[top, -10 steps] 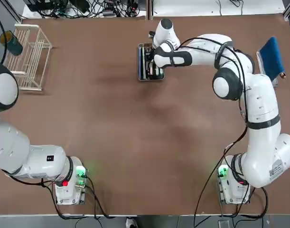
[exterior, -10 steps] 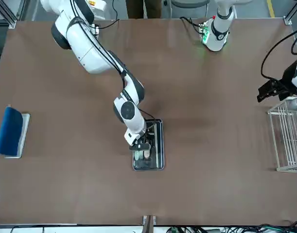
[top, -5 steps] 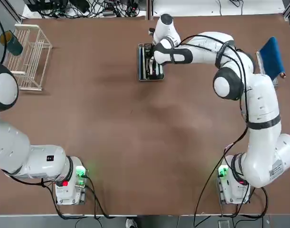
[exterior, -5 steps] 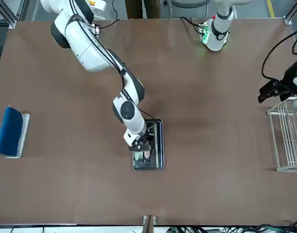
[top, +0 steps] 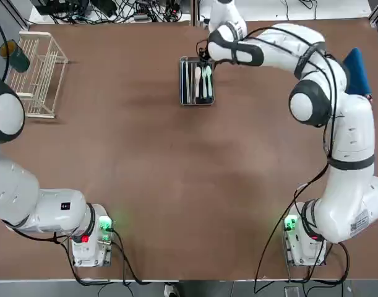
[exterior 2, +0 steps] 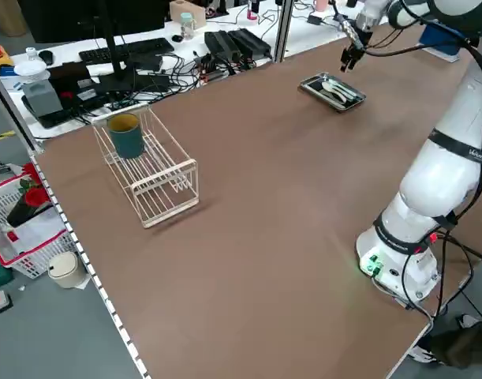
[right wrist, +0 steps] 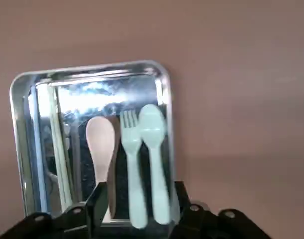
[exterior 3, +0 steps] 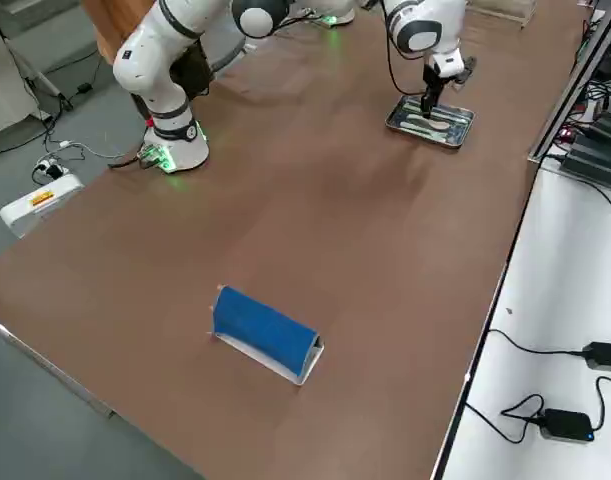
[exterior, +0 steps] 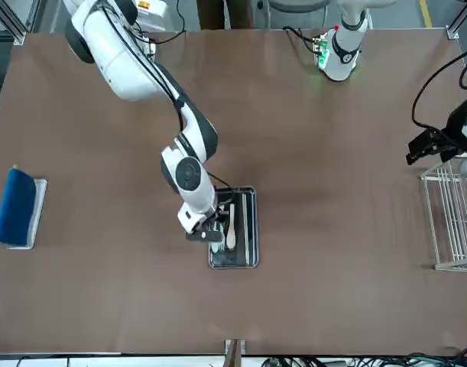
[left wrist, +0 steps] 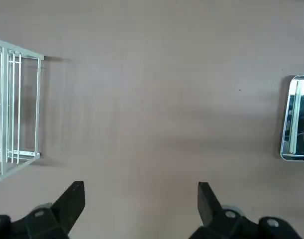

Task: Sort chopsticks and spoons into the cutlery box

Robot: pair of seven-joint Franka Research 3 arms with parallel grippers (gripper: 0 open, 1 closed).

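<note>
The steel cutlery box lies at the far middle of the table, also visible in the front view. Inside it lie the pale chopsticks along one long side, a cream spoon, a pale green fork and a pale green spoon. My right gripper hangs above the box's far right corner. It is open, with nothing between its fingers. My left gripper is open and empty, held beside the wire rack at the table's left.
A white wire rack holding a dark teal cup stands at the far left. A blue-topped holder sits at the far right edge. Bare brown tabletop fills the middle and near side.
My right gripper has risen and drawn back from over the box toward the far edge, uncovering the cutlery inside. The left arm has not moved.
</note>
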